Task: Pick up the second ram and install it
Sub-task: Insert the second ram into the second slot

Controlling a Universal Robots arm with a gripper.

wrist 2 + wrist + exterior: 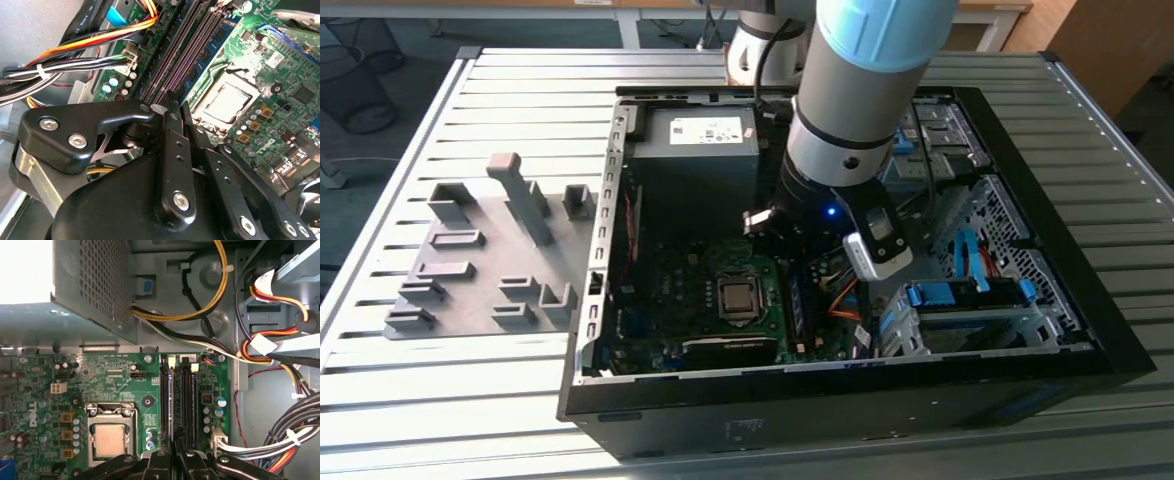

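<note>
gripper low over the memory slots

on the exterior view's left, grey holder blocks (pixel 480 265) sit on the surface (pixel 427 400). inside the computer case (pixel 854 400), the gripper (pixel 175 102) is pinched together on the second ram (pixel 171 400), standing in a slot beside the processor (pixel 109 440)

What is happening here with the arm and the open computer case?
A grey and light-blue robot arm reaches down into the open black computer case. Its black gripper sits right over the long black memory slots on the green motherboard, beside the silver processor socket. A blue-green circuit-board strip stands on edge along those slots; whether the gripper holds it cannot be told.
</note>
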